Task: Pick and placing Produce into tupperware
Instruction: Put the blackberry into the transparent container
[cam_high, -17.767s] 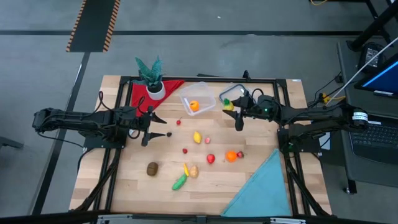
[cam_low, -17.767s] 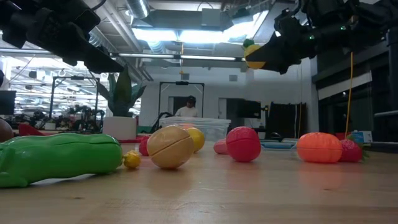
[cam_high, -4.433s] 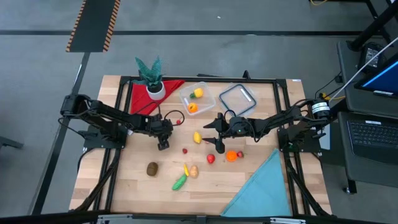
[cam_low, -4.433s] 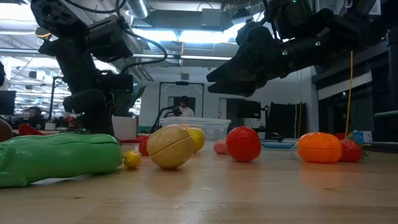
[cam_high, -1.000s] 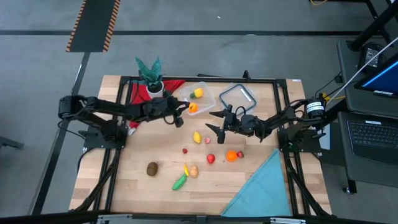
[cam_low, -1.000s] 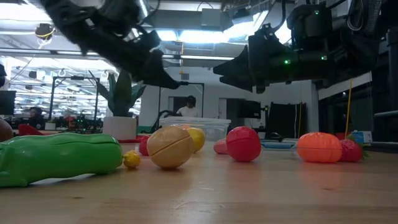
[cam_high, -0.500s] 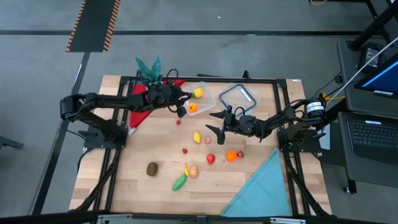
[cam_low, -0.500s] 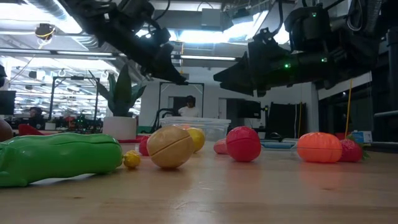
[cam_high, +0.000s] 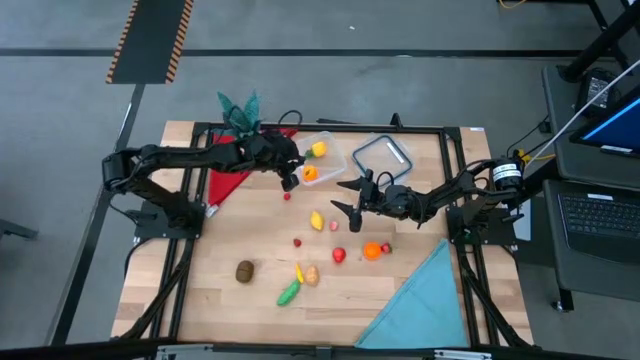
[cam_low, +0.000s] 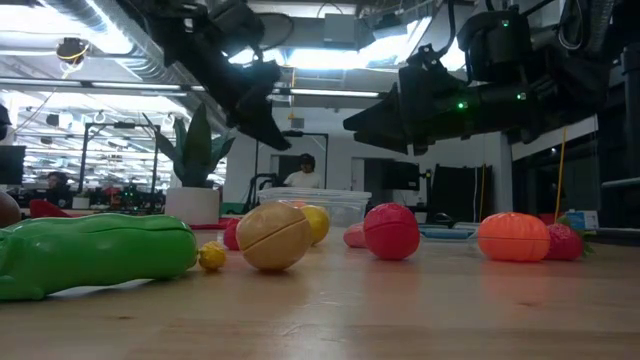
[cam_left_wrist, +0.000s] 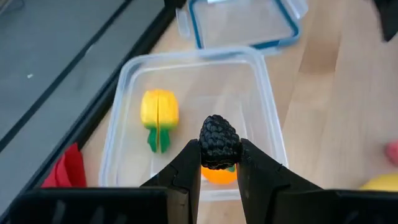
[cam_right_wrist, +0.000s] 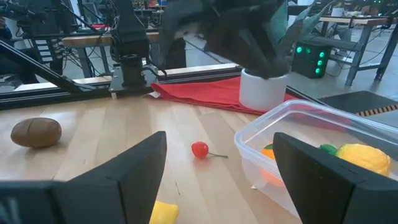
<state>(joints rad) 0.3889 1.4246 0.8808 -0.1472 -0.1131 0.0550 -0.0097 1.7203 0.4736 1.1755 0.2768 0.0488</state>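
Holding a blackberry (cam_left_wrist: 219, 142) clenched in the left gripper (cam_left_wrist: 219, 163) above the tupperware (cam_left_wrist: 270, 134), two pieces in, most remaining; right gripper (cam_right_wrist: 217, 165) released.

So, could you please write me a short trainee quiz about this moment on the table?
1. True or false: the left tool holds a dark blackberry over the tupperware.
2. Which pieces already lie in the tupperware? A) yellow and orange B) two red C) none
3. Fill in: the right tool hangs over the table with its jaws ____.

Key: 1 true; 2 A; 3 open.
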